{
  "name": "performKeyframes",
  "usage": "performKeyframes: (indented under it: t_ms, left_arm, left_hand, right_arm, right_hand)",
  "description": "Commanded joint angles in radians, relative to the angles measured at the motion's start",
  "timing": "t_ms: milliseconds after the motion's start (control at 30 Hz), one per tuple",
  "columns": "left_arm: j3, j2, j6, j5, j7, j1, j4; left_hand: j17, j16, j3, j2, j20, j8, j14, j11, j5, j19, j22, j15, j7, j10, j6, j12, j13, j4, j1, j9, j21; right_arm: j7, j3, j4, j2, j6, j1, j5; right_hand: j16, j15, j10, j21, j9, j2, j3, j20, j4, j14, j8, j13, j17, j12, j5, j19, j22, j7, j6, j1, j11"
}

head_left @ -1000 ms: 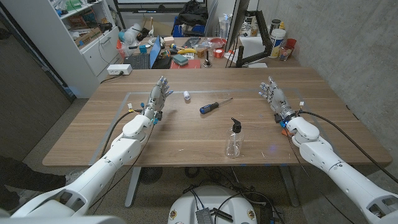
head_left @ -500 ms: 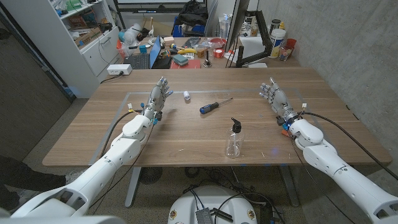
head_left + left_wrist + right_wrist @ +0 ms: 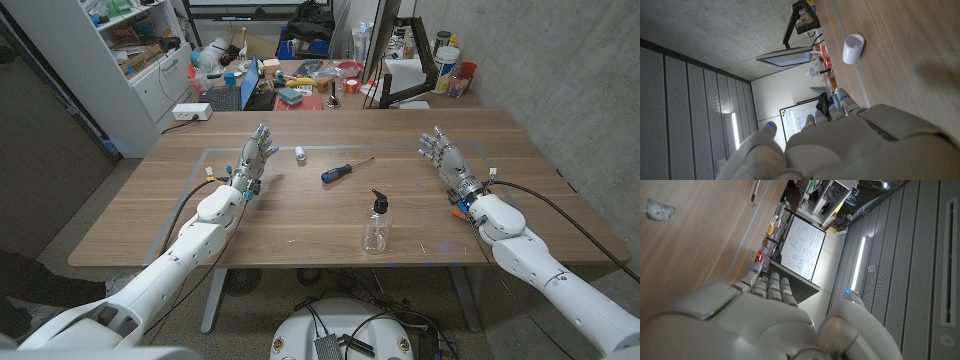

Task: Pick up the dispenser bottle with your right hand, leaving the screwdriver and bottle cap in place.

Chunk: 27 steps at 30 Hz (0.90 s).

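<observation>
Leftmost on the table [image 3: 300,215], the left hand [image 3: 255,157] holds nothing, its fingers spread apart and reaching toward the far edge. Just beside its fingertips, to the right, the white cap [image 3: 300,154] lies on the wood without touching the hand; the left wrist view shows the same cap [image 3: 853,48] beyond the palm side of that hand [image 3: 850,145]. Further right lies the screwdriver [image 3: 346,168], blue handle toward the robot's left and shaft pointing to the far right. Nearer the front edge, right of centre, the bottle [image 3: 376,223] stands upright: clear body, black pump head. It is well apart from both hands. Rightmost, the right hand [image 3: 447,158] is empty as well, fingers apart and extended toward the far edge; the right wrist view shows its palm side.
</observation>
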<state>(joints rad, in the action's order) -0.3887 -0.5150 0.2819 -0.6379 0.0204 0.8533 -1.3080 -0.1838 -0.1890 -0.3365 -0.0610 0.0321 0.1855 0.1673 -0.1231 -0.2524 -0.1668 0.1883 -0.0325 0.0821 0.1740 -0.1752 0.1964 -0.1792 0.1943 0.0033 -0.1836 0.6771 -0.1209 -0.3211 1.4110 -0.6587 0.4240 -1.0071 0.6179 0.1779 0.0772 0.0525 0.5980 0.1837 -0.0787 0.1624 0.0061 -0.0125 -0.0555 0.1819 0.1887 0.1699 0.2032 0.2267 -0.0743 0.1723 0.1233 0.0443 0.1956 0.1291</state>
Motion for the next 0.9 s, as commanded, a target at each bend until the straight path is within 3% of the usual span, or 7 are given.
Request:
performKeyframes:
  t_ms: [33,100,367,900]
  left_arm:
    - [0.003,0.000,0.003,-0.005,0.002,0.004,0.002]
    - [0.003,0.000,0.004,-0.005,0.002,0.004,0.003]
    - [0.000,0.001,0.002,-0.003,0.003,0.004,0.001]
    - [-0.002,-0.002,-0.003,0.000,-0.004,0.010,-0.009]
  left_hand:
    - [-0.004,-0.005,0.000,-0.116,0.096,0.006,0.211,-0.006,-0.007,-0.234,0.004,-0.066,-0.002,0.181,-0.192,0.005,-0.005,-0.002,-0.001,-0.004,0.002]
    - [-0.004,-0.005,0.000,-0.116,0.096,0.006,0.211,-0.003,-0.007,-0.234,0.004,-0.065,-0.002,0.181,-0.192,0.005,-0.005,-0.002,-0.001,-0.004,0.002]
    - [-0.004,-0.005,0.000,-0.116,0.096,0.005,0.210,-0.001,-0.007,-0.234,0.004,-0.065,-0.001,0.181,-0.193,0.005,-0.005,-0.002,-0.001,-0.004,0.002]
    - [-0.004,-0.005,0.001,-0.117,0.096,0.006,0.211,-0.002,-0.007,-0.234,0.004,-0.064,-0.001,0.182,-0.194,0.005,-0.005,-0.002,-0.001,-0.004,0.001]
  right_arm:
    - [0.020,0.006,0.042,-0.037,0.011,-0.040,-0.028]
    - [0.022,0.007,0.047,-0.041,0.014,-0.046,-0.030]
    - [0.038,0.015,0.077,-0.063,0.041,-0.077,-0.058]
    - [0.059,0.032,0.099,-0.091,0.077,-0.140,-0.072]
  right_hand:
    - [0.009,0.015,-0.010,-0.005,0.006,0.003,0.004,0.022,-0.012,0.008,0.012,0.002,0.004,-0.001,0.007,0.011,0.003,0.013,-0.005,0.016,0.005]
    - [0.009,0.019,-0.014,-0.006,0.007,0.003,0.004,0.039,-0.016,0.011,0.013,0.003,0.004,-0.001,0.007,0.019,0.003,0.013,-0.005,0.022,0.005]
    - [0.009,0.030,-0.025,-0.011,0.008,0.001,0.002,0.049,-0.020,0.014,0.010,0.003,0.004,-0.003,0.008,0.024,0.003,0.017,-0.015,0.027,0.008]
    - [0.007,0.030,-0.037,-0.024,0.009,-0.021,-0.013,0.030,-0.027,0.009,0.009,0.004,0.005,-0.003,0.010,0.018,0.004,0.027,-0.026,0.027,0.017]
